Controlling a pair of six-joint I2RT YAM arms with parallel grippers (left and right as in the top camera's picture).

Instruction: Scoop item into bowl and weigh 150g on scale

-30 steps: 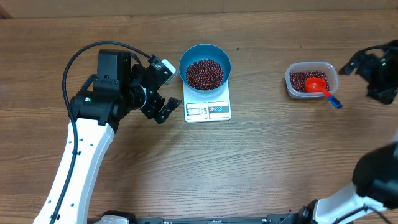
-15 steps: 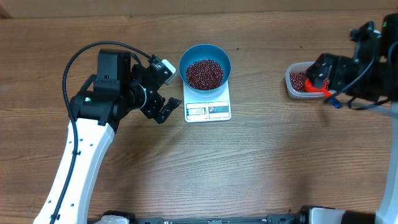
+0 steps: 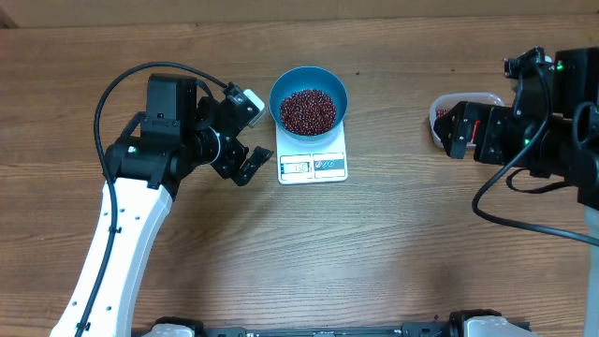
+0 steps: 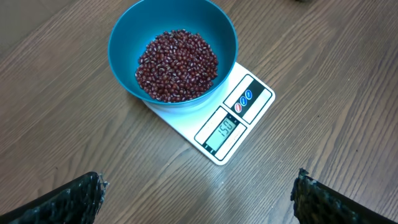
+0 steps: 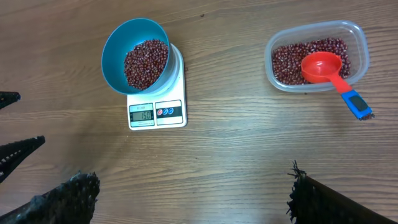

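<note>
Beans (image 4: pixel 177 65) are sitting heaped in the blue bowl (image 4: pixel 124 37), which is resting on the white scale (image 4: pixel 249 118); the display is showing 150. Left gripper (image 3: pixel 249 134) is hovering just beside the scale, jaws wide, empty. Right gripper (image 5: pixel 193 180) is hanging above the desk (image 3: pixel 374 253), jaws wide, empty. Red scoop (image 5: pixel 320 67) is lying in the clear tub (image 5: pixel 360 43) on more beans.

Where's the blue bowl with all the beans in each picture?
Overhead: the round blue plastic bowl is at the top centre, sitting on the flat white rectangular scale.
Left wrist: the bowl is in the upper left part.
Right wrist: the bowl is at the upper left.
Shared landmark: the scale under the bowl, its display window sticking out beside it.
</note>
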